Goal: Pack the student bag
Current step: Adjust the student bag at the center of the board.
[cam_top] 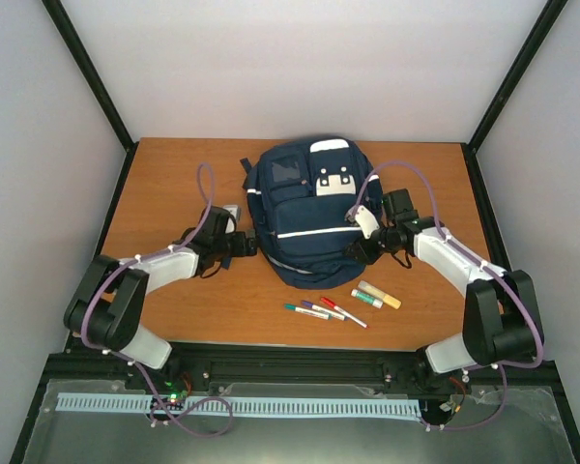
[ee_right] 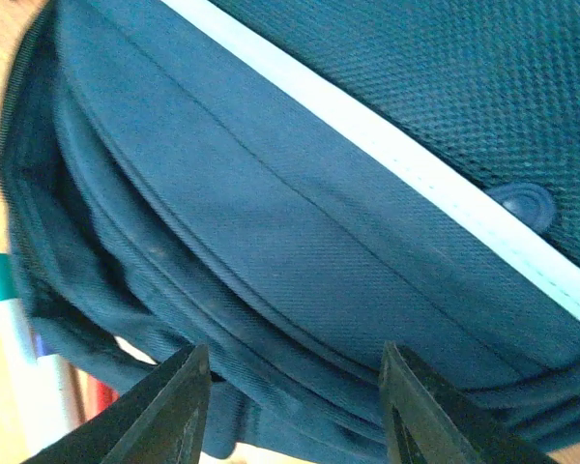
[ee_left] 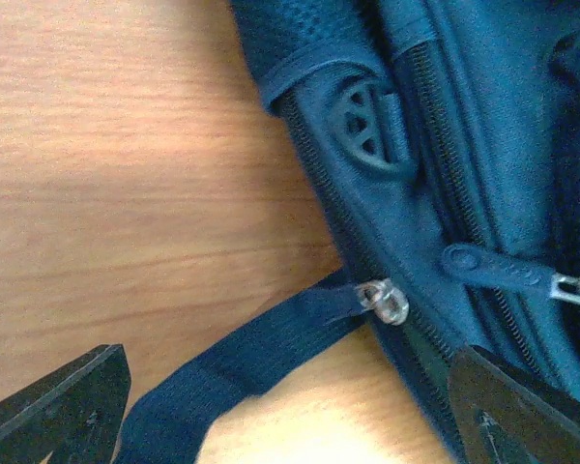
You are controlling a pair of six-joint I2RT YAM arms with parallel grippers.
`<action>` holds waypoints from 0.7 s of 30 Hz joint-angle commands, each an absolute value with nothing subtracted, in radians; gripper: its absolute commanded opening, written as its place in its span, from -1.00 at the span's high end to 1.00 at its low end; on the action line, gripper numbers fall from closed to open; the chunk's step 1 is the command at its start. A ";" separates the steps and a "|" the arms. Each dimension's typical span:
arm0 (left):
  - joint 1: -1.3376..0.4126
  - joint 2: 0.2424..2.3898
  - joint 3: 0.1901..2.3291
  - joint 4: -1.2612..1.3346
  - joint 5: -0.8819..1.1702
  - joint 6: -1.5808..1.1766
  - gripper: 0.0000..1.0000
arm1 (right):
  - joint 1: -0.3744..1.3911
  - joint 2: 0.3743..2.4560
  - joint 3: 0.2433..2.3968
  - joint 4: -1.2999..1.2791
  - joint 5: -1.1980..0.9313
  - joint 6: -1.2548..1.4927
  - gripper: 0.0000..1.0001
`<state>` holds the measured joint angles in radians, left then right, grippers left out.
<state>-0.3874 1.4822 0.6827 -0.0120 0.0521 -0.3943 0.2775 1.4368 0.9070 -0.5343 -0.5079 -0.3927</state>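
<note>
Navy student bag (cam_top: 304,208) lies flat, front up, mid-desk (cam_top: 174,184). Left hand (ee_left: 290,425) is at the bag's left edge, jaws spread wide, holding nothing. It is probably lining up on the metal zip pull (ee_left: 385,301) at the seam by a strap (ee_left: 242,367). Right hand (ee_right: 295,406) straddles the bag's lower right edge, perhaps to steady it; can't tell whether it pinches the fabric. Pens (cam_top: 324,310) wait just in front of the bag. The bag's inside is hidden, and it's unclear whether any pocket is open.

Matt woven-cloth student bag (cam_top: 304,222), seemingly wooden table (cam_top: 174,193)
</note>
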 commanded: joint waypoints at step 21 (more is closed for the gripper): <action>-0.438 1.676 0.730 0.286 0.501 -0.295 -0.47 | 0.199 1.718 1.070 -0.494 -0.127 -0.367 0.10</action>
